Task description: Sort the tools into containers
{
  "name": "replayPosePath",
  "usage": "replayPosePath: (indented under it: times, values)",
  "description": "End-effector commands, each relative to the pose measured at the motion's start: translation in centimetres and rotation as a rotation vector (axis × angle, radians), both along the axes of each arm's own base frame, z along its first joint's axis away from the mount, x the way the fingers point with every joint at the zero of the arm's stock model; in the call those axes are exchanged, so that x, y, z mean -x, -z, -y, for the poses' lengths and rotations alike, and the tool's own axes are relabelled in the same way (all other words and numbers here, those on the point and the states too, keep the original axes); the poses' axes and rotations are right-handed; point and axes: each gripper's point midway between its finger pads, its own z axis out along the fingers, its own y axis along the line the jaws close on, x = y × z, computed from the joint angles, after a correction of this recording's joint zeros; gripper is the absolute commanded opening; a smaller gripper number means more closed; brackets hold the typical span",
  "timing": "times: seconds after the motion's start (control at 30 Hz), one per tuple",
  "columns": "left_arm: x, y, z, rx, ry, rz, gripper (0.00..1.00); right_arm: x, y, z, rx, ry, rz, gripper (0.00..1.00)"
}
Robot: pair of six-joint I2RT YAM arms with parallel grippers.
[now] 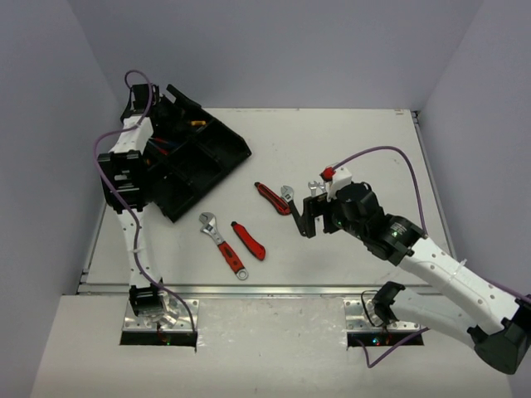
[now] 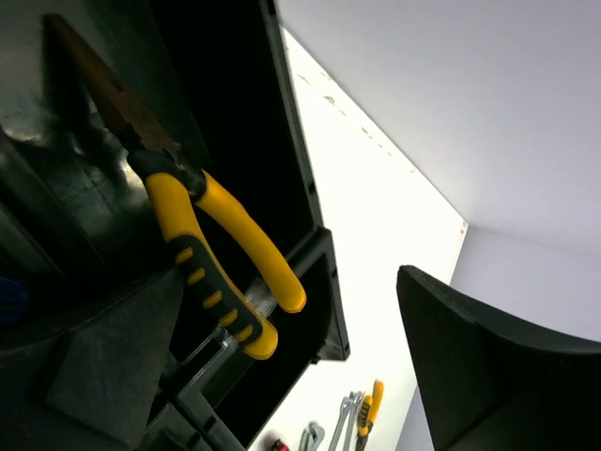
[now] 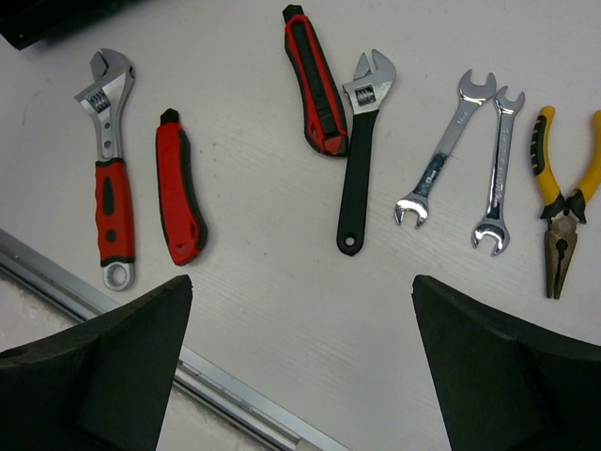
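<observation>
No readable text or number shows on the tools (image 3: 355, 178).

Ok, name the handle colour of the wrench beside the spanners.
Black; wrench clearest in right wrist view.

Robotics lab, white table (image 1: 357, 141), plain enclosing walls (image 1: 290, 50)

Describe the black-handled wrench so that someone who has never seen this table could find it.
From the black divided tray at the far left, look right along the tools loose on the white table. The black-handled adjustable wrench lies between a red utility knife and two silver spanners. Its handle is plain black, while the other adjustable wrench has a red one.
</observation>
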Motion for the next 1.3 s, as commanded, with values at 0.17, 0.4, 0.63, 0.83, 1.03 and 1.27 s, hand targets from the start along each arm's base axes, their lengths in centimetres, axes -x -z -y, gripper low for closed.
replayPosePath:
  times: [0.17,0.4,0.63,0.83,1.03,1.27]
  values:
    - [5.0,-14.6,0.5,-0.103,0.020,0.239,1.00,-4.5,1.7,1.1,-0.029,0.142,-0.125,0.99]
    - [16.0,-21.6,2.6,-0.165,-0.022,0.413,1.00,-9.2,3.3,6.1,0.091,0.337,-0.168,0.99]
    - [28.0,-18.4,9.5,-0.229,0.077,0.483,1.00,-12.2,8.3,11.9,0.275,0.346,-0.338,0.98]
    - [34.8,-13.1,11.8,-0.217,0.260,0.419,1.00,-13.2,12.8,14.3,0.250,0.376,-0.501,0.82]
    - [37.7,-10.5,9.5,-0.397,0.264,0.364,1.00,-13.0,15.7,15.6,0.306,0.402,-0.574,0.82]
    - [38.3,-9.3,10.4,-0.385,0.339,0.345,1.00,-12.4,19.4,15.5,0.308,0.385,-0.660,0.67]
